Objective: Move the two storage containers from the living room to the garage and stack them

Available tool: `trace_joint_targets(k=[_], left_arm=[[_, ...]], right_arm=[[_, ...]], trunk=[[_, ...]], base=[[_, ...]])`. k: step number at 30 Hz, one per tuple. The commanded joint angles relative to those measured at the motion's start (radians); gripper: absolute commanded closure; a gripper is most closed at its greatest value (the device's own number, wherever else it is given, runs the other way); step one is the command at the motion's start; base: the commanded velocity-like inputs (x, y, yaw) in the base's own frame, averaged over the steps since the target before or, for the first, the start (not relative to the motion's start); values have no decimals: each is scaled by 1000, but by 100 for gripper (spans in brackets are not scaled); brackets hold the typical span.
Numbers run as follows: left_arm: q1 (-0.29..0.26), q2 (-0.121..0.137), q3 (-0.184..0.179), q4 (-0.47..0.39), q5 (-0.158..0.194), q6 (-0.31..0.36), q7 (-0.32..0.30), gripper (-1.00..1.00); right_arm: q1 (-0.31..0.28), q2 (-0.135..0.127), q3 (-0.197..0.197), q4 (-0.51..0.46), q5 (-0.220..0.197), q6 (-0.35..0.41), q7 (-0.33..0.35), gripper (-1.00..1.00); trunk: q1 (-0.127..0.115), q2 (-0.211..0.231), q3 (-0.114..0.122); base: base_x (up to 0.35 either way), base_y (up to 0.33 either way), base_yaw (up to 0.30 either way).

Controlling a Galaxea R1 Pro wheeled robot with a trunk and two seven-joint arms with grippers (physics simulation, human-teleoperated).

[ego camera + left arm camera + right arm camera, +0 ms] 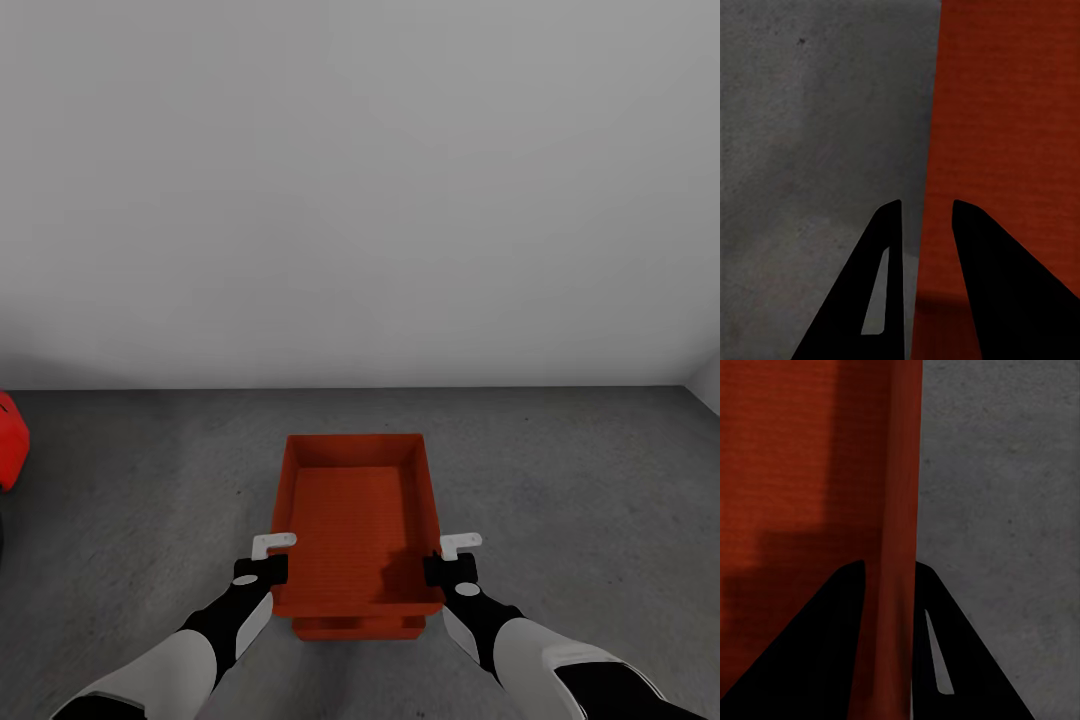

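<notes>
Two storage containers [355, 520], nested, lower centre of head view on the garage floor [560, 470]; left wrist view: left hand [926, 214] straddling a wall, clamping uncertain; right wrist view: right hand [889, 574] clamped on the opposite wall; next, presumably, release.

Bare floor [560, 480] around stacked containers [355, 500]

Garage, indoor. It had a rough, mottled grey concrete floor [560, 470], a bare white wall [360, 180] meeting it, and part of a red car [8, 440] at the left edge.
</notes>
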Motion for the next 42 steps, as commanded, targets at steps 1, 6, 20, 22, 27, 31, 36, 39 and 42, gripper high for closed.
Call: trace_joint_targets(k=[1, 6, 20, 22, 27, 31, 36, 39, 42], left_arm=[[-1, 0, 26, -57, -10, -10, 12, 100], [-1, 0, 26, -58, -10, -10, 12, 100], [-1, -1, 27, -56, -10, -10, 23, 100], [-1, -1, 28, -56, -10, -10, 30, 100], [-1, -1, 27, -54, -10, -10, 36, 100], [-1, -1, 24, -54, -10, -10, 38, 100], [-1, -1, 24, -53, -10, -10, 39, 100], [-1, -2, 26, -53, -10, -10, 39, 100], [-1, -2, 26, -54, -10, -10, 39, 100]], right_arm=[[0, 2, -11, 4, 12, 2, 1, 100], [0, 2, -11, 3, 12, 3, 1, 100], [0, 2, -11, 3, 12, 3, 1, 100], [0, 2, -11, 4, 12, 3, 1, 100], [0, 2, -11, 4, 12, 3, 1, 100], [0, 2, -11, 4, 12, 3, 1, 100], [0, 3, -11, 4, 12, 3, 1, 100], [0, 3, -11, 4, 12, 3, 1, 100], [0, 3, -11, 4, 12, 3, 1, 100]], trunk=[[0, -1, -1], [0, -1, -1], [0, -1, -1], [0, -1, -1], [0, -1, -1], [0, -1, -1], [0, -1, -1], [0, -1, -1], [0, -1, -1]], base=[[29, 0, -1], [43, 0, 0], [3, 0, 0], [0, 0, 0], [0, 0, 0], [0, 0, 0], [0, 0, 0], [0, 0, 0], [0, 0, 0]])
